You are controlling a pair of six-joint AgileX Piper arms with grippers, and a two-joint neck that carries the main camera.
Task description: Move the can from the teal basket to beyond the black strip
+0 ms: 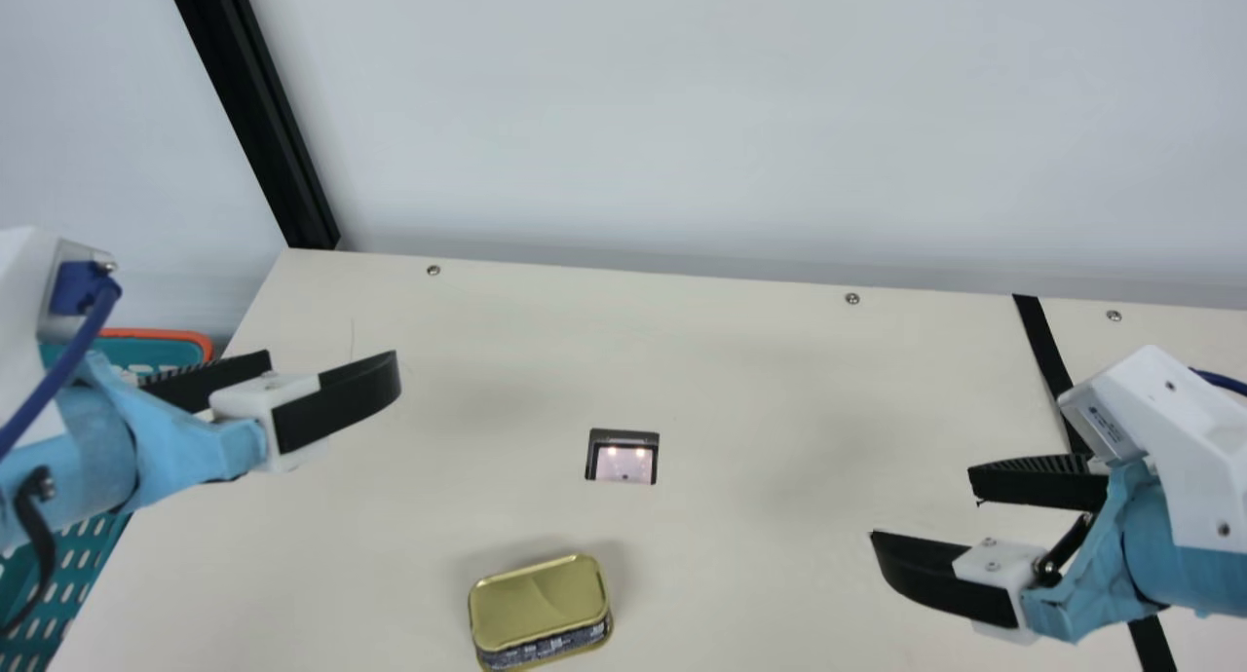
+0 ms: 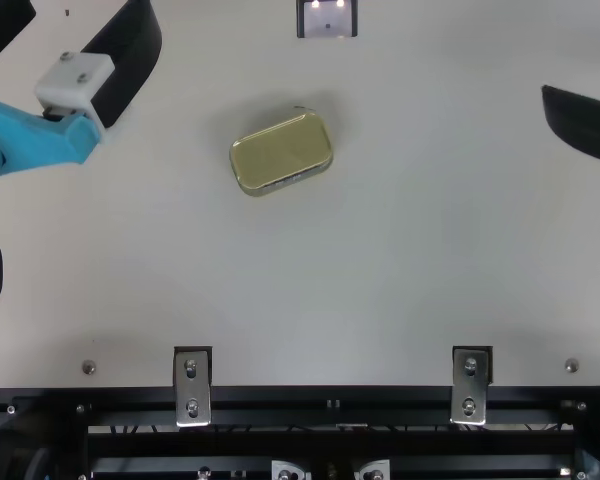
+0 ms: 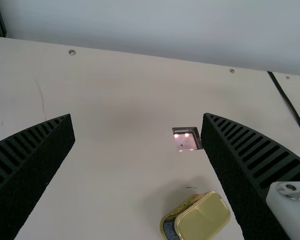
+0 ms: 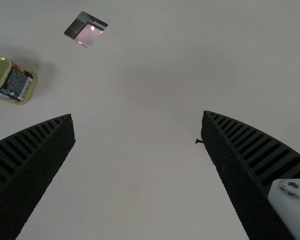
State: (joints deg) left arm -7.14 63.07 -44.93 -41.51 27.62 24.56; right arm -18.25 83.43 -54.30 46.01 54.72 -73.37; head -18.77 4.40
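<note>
Table of pale cream board [image 1: 740, 380] lies beneath our 2 arms; the left black ribbed pincer [image 1: 333, 360] and the right black ribbed pincer [image 1: 922, 504] both stand spread, pinching nothing. In the main view we see the holed teal plastic basket [image 1: 88, 565] at our left and the long black strip [image 1: 1045, 351] passing under our right arm, which could mask the landing spot and make us release short. Between them, nearer the basket, the rounded rectangular gold metal can [image 1: 538, 604] lies flat on the table. It sits slanted, so a badly turned pincer could catch a corner and spin it; a shallow pinch could slip off its smooth rim. The top view gives us its slant and whole lid; the right wrist view adds its dark printed side.
</note>
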